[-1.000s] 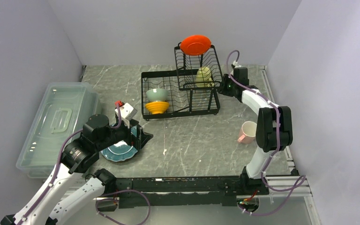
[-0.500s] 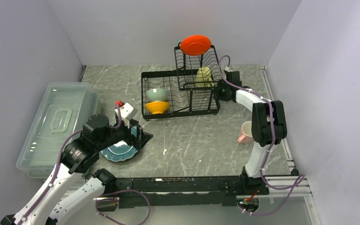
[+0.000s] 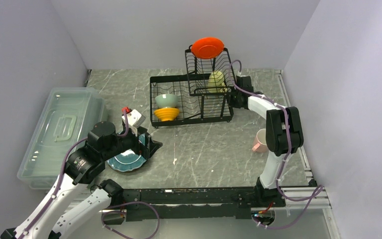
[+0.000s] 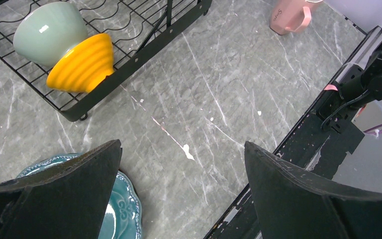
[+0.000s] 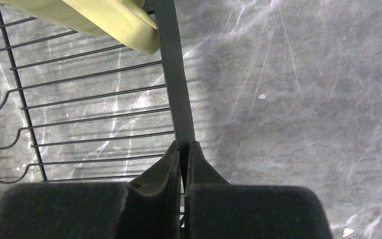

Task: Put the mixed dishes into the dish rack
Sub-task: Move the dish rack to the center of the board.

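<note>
The black dish rack [image 3: 169,77] stands at the back. It holds a pale green bowl [image 3: 166,100] beside an orange-yellow bowl [image 3: 166,114]. A pale yellow mug [image 3: 216,81] lies in the lower tier, and an orange-red plate [image 3: 207,47] rests on top. My right gripper [image 5: 185,144] is shut on the rack's side rail at its right end. My left gripper [image 4: 181,149] is open and empty, one finger over the edge of a teal plate [image 4: 122,209] on the table [image 3: 125,161]. A pink mug [image 3: 262,140] lies by the right arm.
A clear lidded plastic bin [image 3: 62,132] sits at the left edge. The black base rail [image 3: 189,196] runs along the near edge. Walls close in the table on three sides.
My right gripper has moved left and down to the rack's right end and now grips its frame bar. The left arm and the dishes have not moved.
</note>
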Controlling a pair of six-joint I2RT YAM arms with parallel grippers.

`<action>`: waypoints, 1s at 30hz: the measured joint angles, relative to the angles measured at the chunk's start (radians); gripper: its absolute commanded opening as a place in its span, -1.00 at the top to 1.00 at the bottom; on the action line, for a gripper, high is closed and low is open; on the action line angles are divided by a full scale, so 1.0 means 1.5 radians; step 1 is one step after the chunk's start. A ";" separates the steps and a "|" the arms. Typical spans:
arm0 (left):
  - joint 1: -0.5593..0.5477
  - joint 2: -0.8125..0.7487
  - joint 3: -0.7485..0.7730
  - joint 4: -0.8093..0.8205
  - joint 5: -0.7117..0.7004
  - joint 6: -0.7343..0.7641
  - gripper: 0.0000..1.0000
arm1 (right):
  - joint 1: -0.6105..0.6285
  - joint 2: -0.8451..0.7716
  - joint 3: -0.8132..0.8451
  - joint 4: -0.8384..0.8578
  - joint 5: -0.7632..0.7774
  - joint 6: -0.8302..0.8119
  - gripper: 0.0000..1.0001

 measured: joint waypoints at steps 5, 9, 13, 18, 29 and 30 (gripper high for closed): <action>0.000 -0.005 0.000 0.000 0.000 0.000 -0.99 | 0.004 -0.032 -0.050 0.029 0.021 0.062 1.00; 0.000 -0.009 0.000 0.000 0.000 0.000 -0.99 | 0.007 -0.060 -0.086 0.032 0.038 0.115 1.00; 0.000 -0.009 0.000 0.000 0.000 0.000 -0.99 | 0.008 -0.075 -0.103 0.027 0.056 0.173 1.00; 0.000 -0.009 0.000 0.000 0.001 0.000 -0.99 | 0.009 -0.104 -0.145 0.043 0.080 0.256 1.00; 0.000 -0.013 0.000 0.000 0.003 -0.002 -0.99 | 0.045 -0.156 -0.216 0.060 0.157 0.437 1.00; 0.000 -0.013 0.000 0.000 0.005 -0.002 -0.99 | 0.053 -0.158 -0.216 0.052 0.159 0.451 1.00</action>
